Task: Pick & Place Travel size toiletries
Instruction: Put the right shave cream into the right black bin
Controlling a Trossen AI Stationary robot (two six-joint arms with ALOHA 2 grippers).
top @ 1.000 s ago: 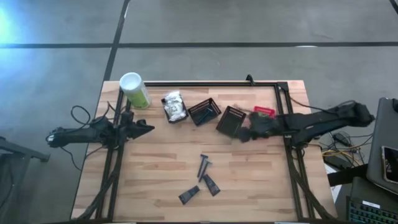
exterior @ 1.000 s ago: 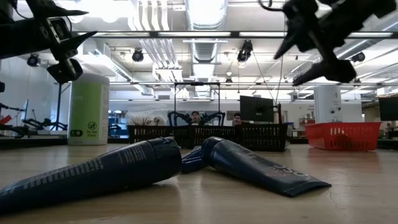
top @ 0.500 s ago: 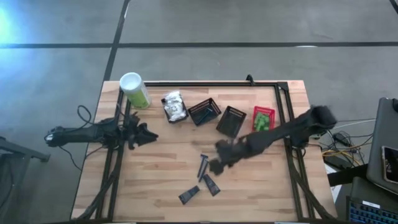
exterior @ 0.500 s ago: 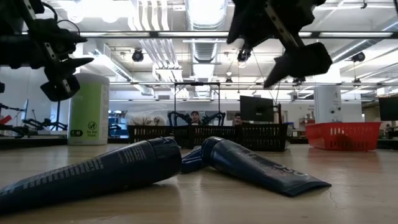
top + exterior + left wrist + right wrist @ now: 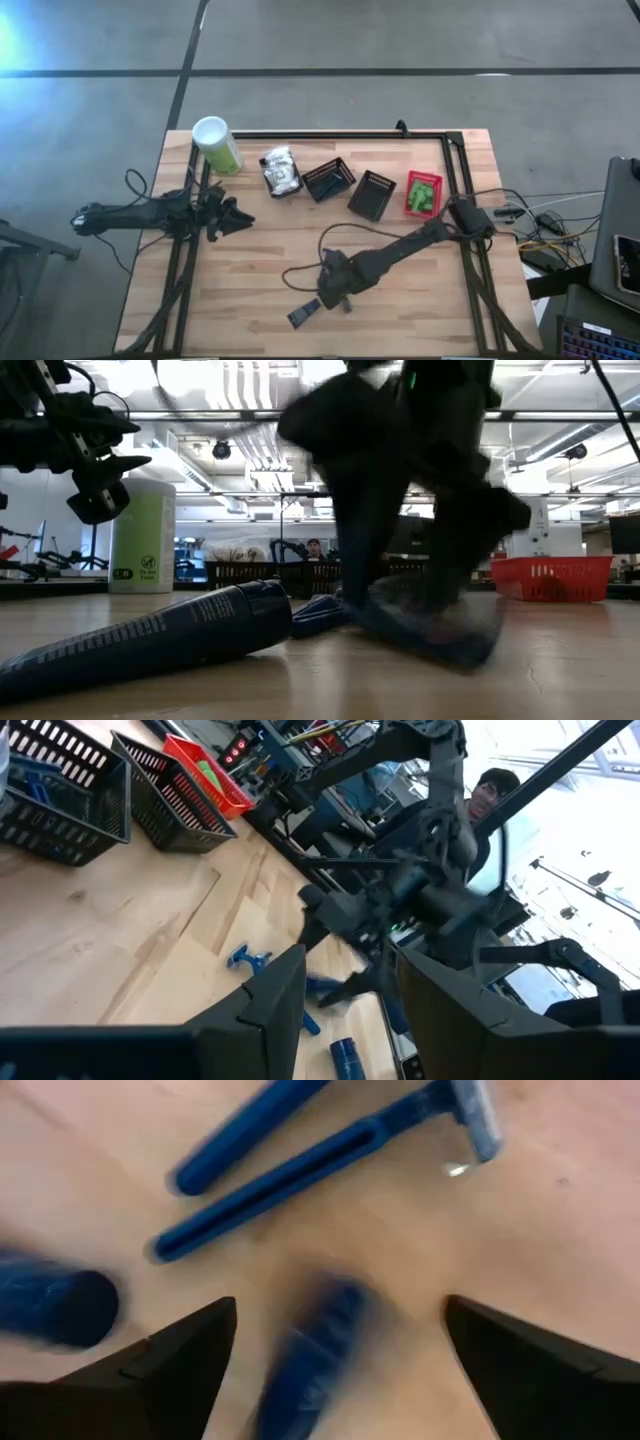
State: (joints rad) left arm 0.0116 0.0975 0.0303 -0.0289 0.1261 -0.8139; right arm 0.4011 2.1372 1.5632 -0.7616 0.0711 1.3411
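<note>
Near the table's front middle lie two dark blue tubes (image 5: 340, 298) (image 5: 303, 314) and two blue razors (image 5: 326, 262), all flat on the wood. My right gripper (image 5: 335, 288) points down over them, open. One blurred tube (image 5: 315, 1345) lies between its fingers. The razors (image 5: 320, 1155) lie just beyond it, and the other tube's cap (image 5: 50, 1305) is off to one side. My left gripper (image 5: 238, 214) hovers level at the table's left, open and holding nothing.
Along the far edge stand a pale-green canister (image 5: 216, 145), a heap of white packets (image 5: 280, 172), two black baskets (image 5: 328, 180) (image 5: 372, 194) and a red basket (image 5: 424, 192) with green tubes. A black frame (image 5: 330, 133) edges the table. People sit in the room behind.
My right gripper has swept from beside the red basket at the far right toward the table's near middle. It has sunk and tipped from slanting to pointing down over the tubes. My left gripper has dipped a little and rolled. The tube under my right gripper is being moved; the other tube and the razors lie as before.
</note>
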